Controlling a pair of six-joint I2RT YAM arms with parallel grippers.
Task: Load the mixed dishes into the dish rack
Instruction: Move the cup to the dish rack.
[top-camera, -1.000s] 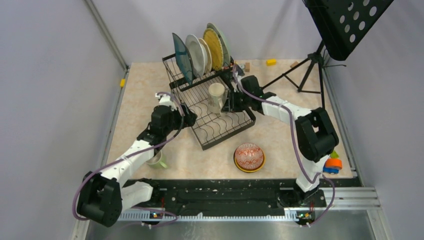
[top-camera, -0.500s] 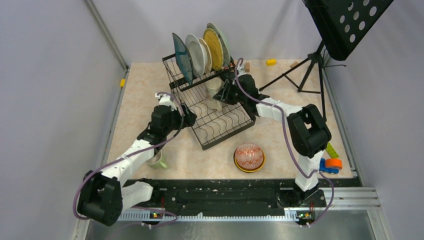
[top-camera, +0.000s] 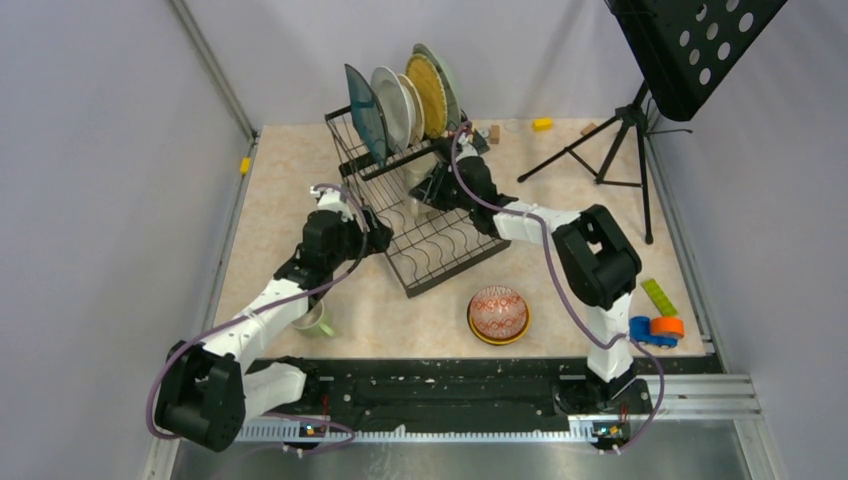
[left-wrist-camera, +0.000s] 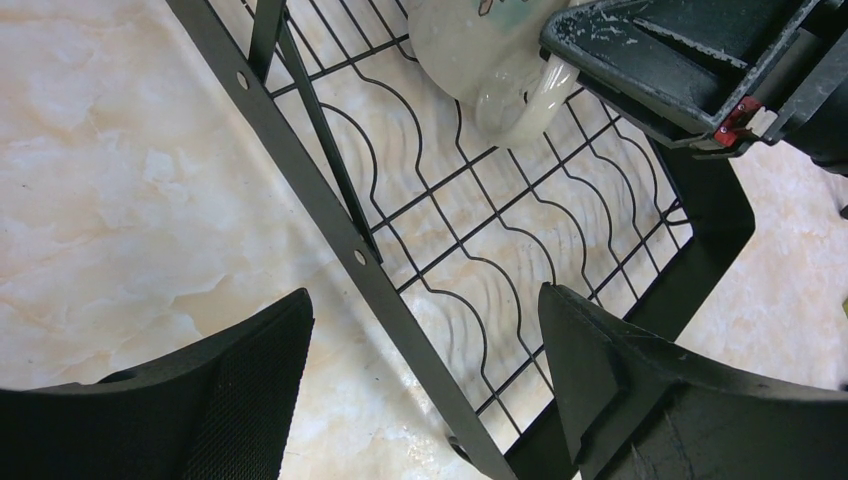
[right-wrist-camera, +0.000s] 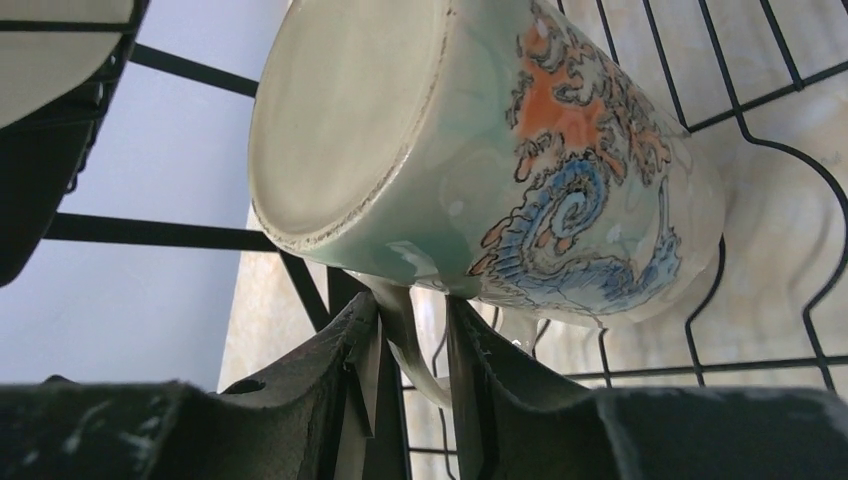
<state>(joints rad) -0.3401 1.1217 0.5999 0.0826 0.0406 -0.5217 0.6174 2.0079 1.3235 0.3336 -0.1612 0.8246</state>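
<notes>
The black wire dish rack stands mid-table with several plates upright in its raised section. My right gripper reaches under that section, shut on the handle of a cream mug with a blue and orange pattern. The mug lies tilted on its side over the rack's wavy wires. My left gripper is open, its fingers straddling the rack's side bar without touching it. A light-green mug sits by the left arm. The stacked red-patterned and yellow bowls sit in front of the rack.
A black music stand on a tripod occupies the back right. Small toy blocks lie along the back edge, and more toys lie near the right arm's base. A yellow block sits at the left edge.
My right arm has carried the cream mug left and back, from upside down over the flat tray to tilted under the raised plate section. The left arm has not moved.
</notes>
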